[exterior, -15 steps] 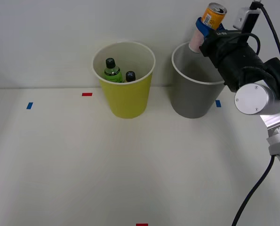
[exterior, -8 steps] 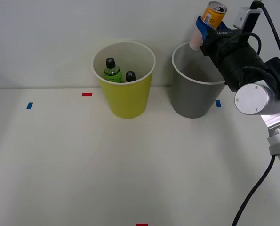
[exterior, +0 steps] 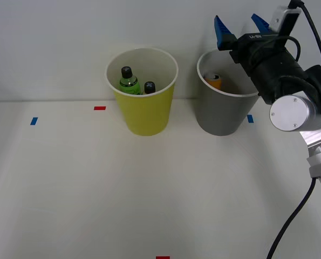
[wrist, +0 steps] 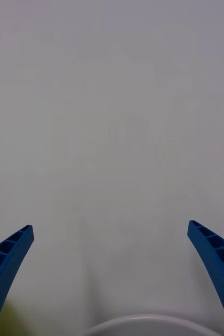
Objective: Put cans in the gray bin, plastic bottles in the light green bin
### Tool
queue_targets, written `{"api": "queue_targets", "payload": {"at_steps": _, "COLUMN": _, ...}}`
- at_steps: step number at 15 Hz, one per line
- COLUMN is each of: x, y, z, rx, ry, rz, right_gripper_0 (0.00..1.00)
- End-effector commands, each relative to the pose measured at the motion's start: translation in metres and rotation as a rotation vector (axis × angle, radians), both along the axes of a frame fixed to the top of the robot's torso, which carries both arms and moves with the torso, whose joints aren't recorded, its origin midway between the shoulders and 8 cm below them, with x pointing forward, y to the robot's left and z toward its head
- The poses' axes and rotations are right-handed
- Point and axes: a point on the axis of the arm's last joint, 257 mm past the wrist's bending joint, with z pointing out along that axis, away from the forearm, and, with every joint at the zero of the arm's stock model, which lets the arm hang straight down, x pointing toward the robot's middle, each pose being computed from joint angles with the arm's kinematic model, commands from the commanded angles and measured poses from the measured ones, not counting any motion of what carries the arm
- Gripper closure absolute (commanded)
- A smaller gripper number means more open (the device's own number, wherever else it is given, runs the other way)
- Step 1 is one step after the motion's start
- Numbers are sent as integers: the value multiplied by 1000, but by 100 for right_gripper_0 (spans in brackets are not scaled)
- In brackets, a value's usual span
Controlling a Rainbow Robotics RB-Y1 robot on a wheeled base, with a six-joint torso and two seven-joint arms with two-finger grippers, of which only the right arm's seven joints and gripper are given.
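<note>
Since a moment ago we have let go of the can (exterior: 214, 81), which now lies inside the gray bin (exterior: 220, 110) on the table (exterior: 149, 189). Our right hand (exterior: 240, 28) hangs above that bin's rim with its blue fingers (wrist: 7, 262) spread wide and holding nothing. Beside it, the light green bin (exterior: 144, 110) holds both plastic bottles (exterior: 129, 80), black caps up.

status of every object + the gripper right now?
can: inside the gray bin, free of the gripper
gray bin: upright, holding the can
plastic bottles: both inside the light green bin, caps on
light green bin: upright, holding both bottles
right gripper: open, empty, above the gray bin
</note>
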Motion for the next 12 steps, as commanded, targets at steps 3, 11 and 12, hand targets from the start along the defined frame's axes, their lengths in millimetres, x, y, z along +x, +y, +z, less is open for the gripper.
{"api": "queue_targets", "payload": {"at_steps": 3, "x": -2, "y": 1, "z": 4, "rx": 1, "ry": -11, "rz": 1, "right_gripper_0": 0}}
{"api": "queue_targets", "payload": {"at_steps": 11, "x": -59, "y": -8, "z": 7, "rx": -49, "ry": -53, "rz": 40, "right_gripper_0": 0}}
{"api": "queue_targets", "payload": {"at_steps": 12, "x": -68, "y": -11, "z": 3, "rx": -45, "ry": -53, "rz": 42, "right_gripper_0": 0}}
